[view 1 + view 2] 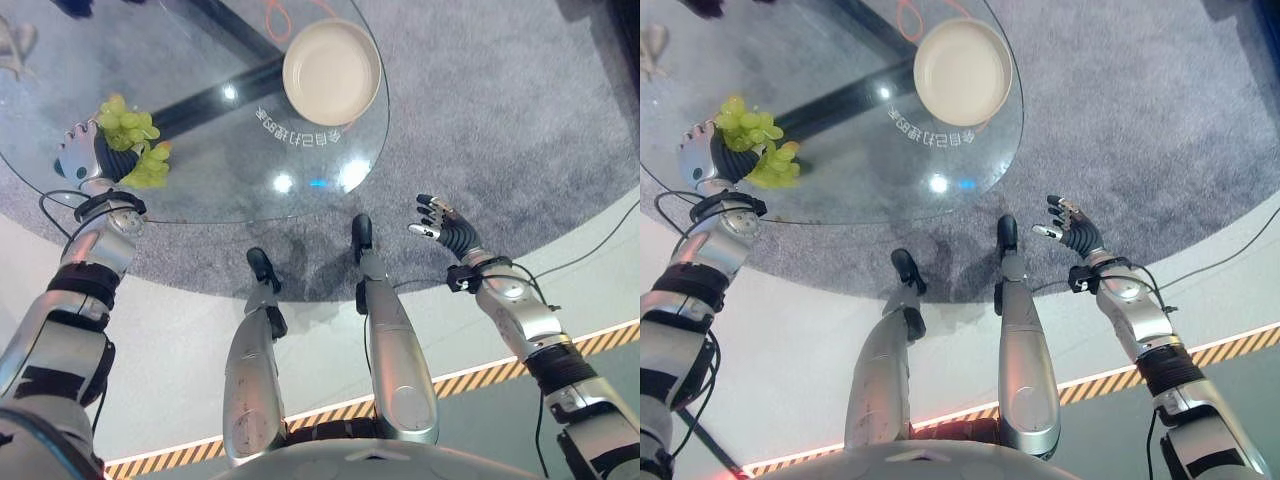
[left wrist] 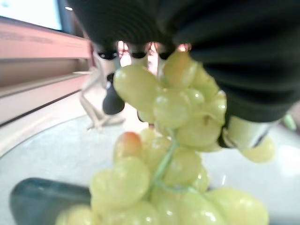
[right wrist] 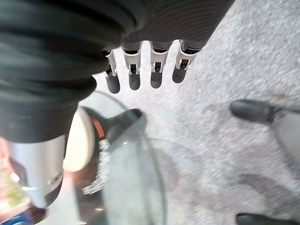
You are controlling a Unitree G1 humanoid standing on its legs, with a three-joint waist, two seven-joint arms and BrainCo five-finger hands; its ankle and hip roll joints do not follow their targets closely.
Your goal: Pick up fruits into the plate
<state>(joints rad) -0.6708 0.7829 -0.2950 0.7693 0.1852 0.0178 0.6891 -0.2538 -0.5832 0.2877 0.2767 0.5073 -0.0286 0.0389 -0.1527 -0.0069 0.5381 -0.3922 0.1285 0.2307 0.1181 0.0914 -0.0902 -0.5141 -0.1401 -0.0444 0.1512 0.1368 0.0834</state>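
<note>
Plate [image 1: 332, 72]: empty, on glass table [image 1: 200, 180]. Grapes [image 1: 130, 140]: well apart from plate, in left hand [image 1: 85, 155], fingers apparently curled round bunch. Right hand [image 1: 445, 228]: relaxed, empty, off table. Transfer pending.

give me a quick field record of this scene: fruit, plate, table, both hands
fruit: bunch of green grapes, held in the left hand over the left part of the table
plate: round cream plate, nothing in it, near the table's far right edge
table: round glass table over grey carpet
left hand: left hand, fingers curled round the grapes, seen close in the left wrist view
right hand: right hand, fingers relaxed and holding nothing, over the carpet beside the table
task status: grapes not yet in the plate
</note>
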